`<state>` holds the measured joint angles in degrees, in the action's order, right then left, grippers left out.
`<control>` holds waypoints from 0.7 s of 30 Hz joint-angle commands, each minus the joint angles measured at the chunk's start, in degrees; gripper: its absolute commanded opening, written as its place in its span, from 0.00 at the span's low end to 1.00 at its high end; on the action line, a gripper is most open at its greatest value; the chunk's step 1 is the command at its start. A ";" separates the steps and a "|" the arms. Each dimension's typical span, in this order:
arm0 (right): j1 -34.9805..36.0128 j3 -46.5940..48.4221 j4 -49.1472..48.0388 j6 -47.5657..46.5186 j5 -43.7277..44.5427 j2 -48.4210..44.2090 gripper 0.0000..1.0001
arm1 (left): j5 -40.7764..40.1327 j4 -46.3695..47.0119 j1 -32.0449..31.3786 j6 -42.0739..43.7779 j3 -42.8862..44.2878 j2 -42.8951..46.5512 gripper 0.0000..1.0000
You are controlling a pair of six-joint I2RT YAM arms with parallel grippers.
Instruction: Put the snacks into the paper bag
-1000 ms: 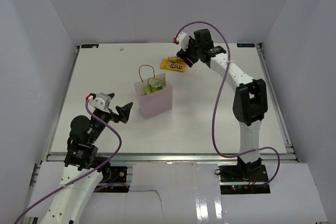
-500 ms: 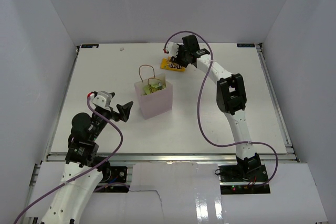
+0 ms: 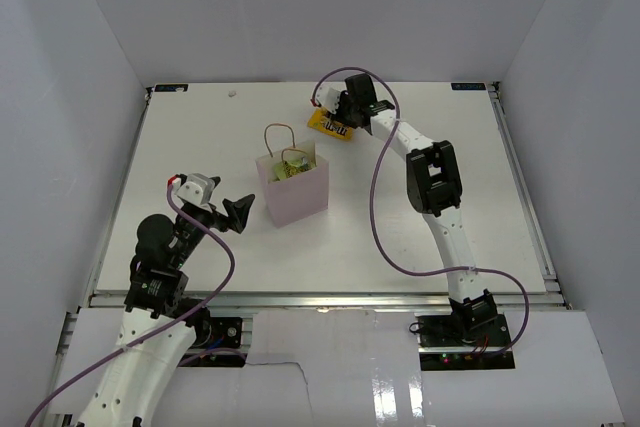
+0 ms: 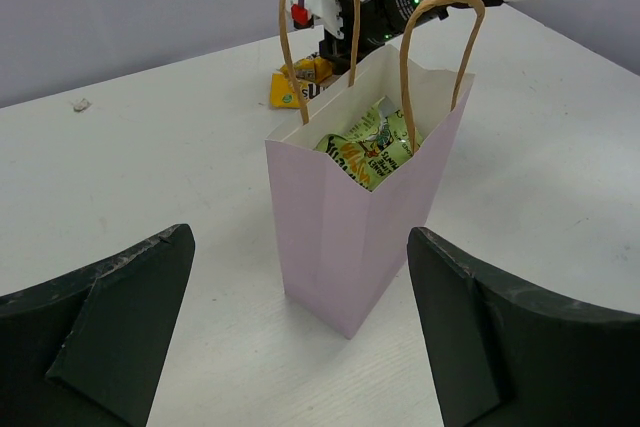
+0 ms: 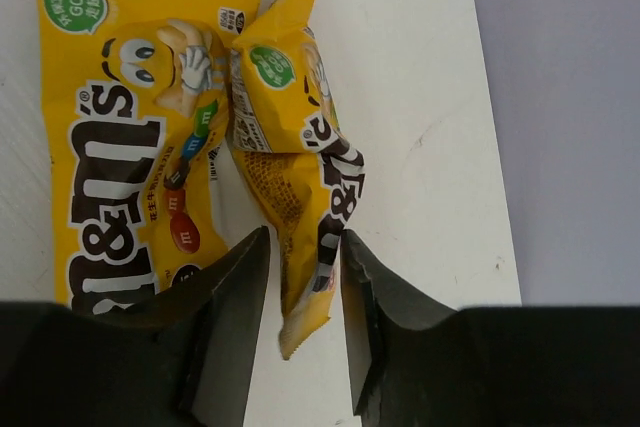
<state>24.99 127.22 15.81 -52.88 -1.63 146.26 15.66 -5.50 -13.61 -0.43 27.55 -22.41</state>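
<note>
Crumpled yellow packet (image 5: 296, 137) is between closing right gripper (image 5: 303, 239) fingers on the table (image 3: 480, 197), beside flat yellow packet (image 5: 125, 127). Left gripper (image 4: 300, 239) is spread wide before the paper bag (image 4: 345, 207); green snacks (image 4: 368, 147) seen inside.

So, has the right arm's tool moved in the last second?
Yes. In the top view the right tool has swung left, closer to the paper bag, and now sits over the yellow packets.
</note>
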 commanded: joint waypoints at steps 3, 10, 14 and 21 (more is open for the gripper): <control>-1.26 1.81 -2.81 0.59 1.28 0.61 0.33 | 0.69 0.93 0.33 0.25 -0.57 -0.53 0.98; -2.14 -4.25 -2.63 3.04 -0.83 -3.60 0.12 | 1.30 1.45 0.51 0.25 -0.74 -0.35 0.98; -3.54 -13.03 -2.81 7.87 -5.56 -13.24 0.08 | 5.77 3.38 0.51 -0.19 -1.09 0.88 0.98; -7.59 -39.30 -4.91 19.83 -23.74 -37.07 0.08 | 17.46 10.76 0.42 -5.89 -3.03 4.31 0.98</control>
<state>19.07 93.23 13.26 -39.86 -14.87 119.85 26.11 0.05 -13.30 -2.72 25.43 -19.00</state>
